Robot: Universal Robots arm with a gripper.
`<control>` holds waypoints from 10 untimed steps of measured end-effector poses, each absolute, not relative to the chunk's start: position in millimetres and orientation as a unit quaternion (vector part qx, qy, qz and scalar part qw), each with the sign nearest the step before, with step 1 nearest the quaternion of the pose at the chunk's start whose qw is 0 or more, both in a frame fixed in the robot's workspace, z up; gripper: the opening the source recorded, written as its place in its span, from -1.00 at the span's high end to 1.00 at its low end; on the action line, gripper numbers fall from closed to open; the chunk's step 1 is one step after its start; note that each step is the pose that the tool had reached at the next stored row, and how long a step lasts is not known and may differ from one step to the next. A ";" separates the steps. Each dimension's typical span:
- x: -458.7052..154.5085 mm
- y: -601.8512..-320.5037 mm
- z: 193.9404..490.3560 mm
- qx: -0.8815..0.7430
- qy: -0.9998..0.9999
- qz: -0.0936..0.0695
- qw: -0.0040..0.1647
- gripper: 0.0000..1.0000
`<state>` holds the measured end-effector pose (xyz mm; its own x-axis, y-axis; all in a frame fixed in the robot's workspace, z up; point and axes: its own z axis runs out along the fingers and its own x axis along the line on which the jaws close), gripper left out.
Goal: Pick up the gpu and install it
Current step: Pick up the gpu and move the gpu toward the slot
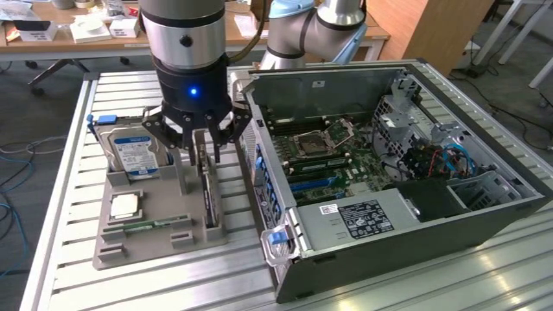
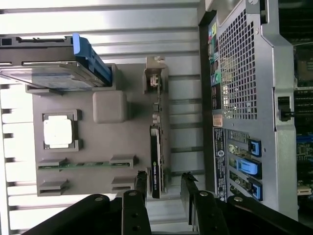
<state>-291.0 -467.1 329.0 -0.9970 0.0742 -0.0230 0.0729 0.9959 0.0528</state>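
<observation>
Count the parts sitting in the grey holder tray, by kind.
hard drive: 1
CPU: 1
memory stick: 1
gpu: 1
Total: 4

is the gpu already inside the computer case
No, the gpu stands on edge in the gray tray, outside the computer case.

place: lab | cues: aluminium bench [image 1: 129, 285], cluttered desk [image 1: 52, 44], open computer [image 1: 406, 253]

Lit brightly and evenly from above, with white glare washing out the table [image 2: 98, 19] slats in the wrist view, the gripper [image 2: 164, 178] dark against them, faint soft shadows round the tray [image 2: 107, 147], and a dimmer case [image 1: 415, 243] interior.
</observation>
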 end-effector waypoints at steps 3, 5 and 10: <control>-291.0 -467.1 325.2 0.037 0.999 0.024 0.012 0.18; -291.0 -467.1 325.2 0.037 0.999 0.024 0.012 0.18; -291.0 -467.1 320.5 0.037 0.999 0.024 0.013 0.18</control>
